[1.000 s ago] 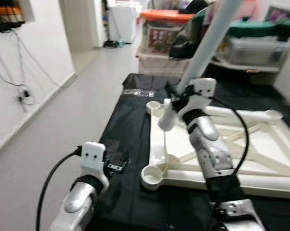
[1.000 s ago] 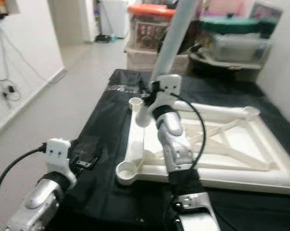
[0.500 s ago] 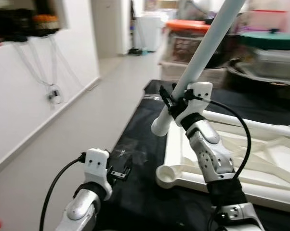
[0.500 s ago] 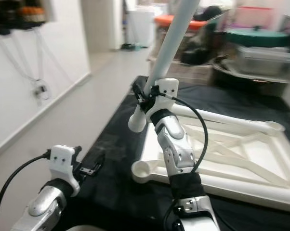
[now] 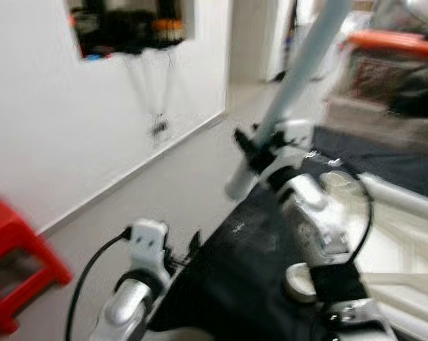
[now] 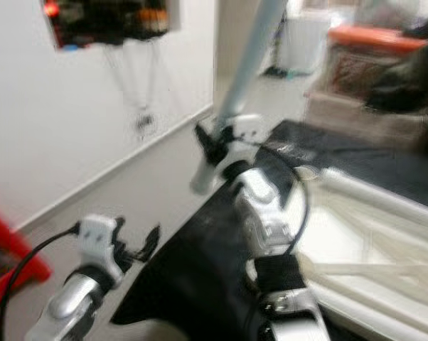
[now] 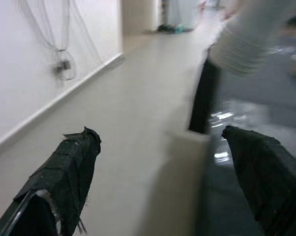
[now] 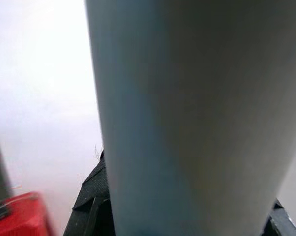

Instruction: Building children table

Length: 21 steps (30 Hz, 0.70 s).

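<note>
— What is on the left?
— A red stool (image 5: 15,263) by the wall. The left gripper (image 5: 188,250) hangs low with its jaws released, holding nothing.
— And the table leg (image 5: 292,89)?
— A long, smooth white tube, tilted, clenched in the right gripper (image 5: 251,150). The white table frame (image 5: 406,234) lies on black cloth (image 5: 242,284).

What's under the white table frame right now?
The white table frame lies on a black sheet that runs out past its near corner toward the floor. The sheet covers whatever is beneath it. The right gripper holds the white leg tilted above the sheet's edge.
</note>
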{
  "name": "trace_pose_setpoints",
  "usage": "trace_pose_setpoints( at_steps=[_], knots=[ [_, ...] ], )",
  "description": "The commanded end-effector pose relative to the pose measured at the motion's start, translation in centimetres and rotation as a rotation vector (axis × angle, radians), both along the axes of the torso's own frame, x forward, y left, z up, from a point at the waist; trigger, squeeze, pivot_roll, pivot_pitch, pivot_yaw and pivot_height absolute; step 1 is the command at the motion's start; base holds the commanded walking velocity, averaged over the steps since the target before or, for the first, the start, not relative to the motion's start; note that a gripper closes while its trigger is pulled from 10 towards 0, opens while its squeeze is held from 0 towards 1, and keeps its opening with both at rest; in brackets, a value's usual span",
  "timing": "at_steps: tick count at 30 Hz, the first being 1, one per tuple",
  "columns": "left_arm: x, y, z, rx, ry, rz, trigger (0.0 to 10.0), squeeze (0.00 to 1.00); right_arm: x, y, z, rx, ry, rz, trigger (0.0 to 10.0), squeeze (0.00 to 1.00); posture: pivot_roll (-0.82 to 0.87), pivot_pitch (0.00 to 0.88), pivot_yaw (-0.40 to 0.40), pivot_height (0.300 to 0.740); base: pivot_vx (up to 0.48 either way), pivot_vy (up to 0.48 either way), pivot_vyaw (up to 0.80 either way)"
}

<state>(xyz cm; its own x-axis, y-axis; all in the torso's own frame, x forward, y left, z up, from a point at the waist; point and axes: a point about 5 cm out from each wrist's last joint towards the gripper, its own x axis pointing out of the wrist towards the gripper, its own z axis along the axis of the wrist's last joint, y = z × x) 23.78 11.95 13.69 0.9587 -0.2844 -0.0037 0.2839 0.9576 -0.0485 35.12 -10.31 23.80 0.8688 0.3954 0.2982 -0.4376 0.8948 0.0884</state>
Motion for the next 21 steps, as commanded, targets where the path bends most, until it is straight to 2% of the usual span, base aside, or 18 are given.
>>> trace_pose_setpoints(
  at_steps=[1, 21],
  knots=[
    [-0.11, -0.27, -0.14, -0.006, 0.007, -0.006, 10.0, 0.00, -0.01, -0.73, 0.19, 0.012, 0.003, -0.013, 10.0, 0.00, 0.13, 0.000, -0.057, 0.740, 0.000, 0.000, -0.79],
    [-0.17, 0.01, -0.48, 0.006, 0.018, -0.003, 10.0, 0.00, -0.35, -1.08, 0.29, 0.001, -0.014, 0.032, 10.0, 0.00, 0.13, 0.000, -0.051, 0.740, 0.000, 0.000, -0.79]
  ],
)
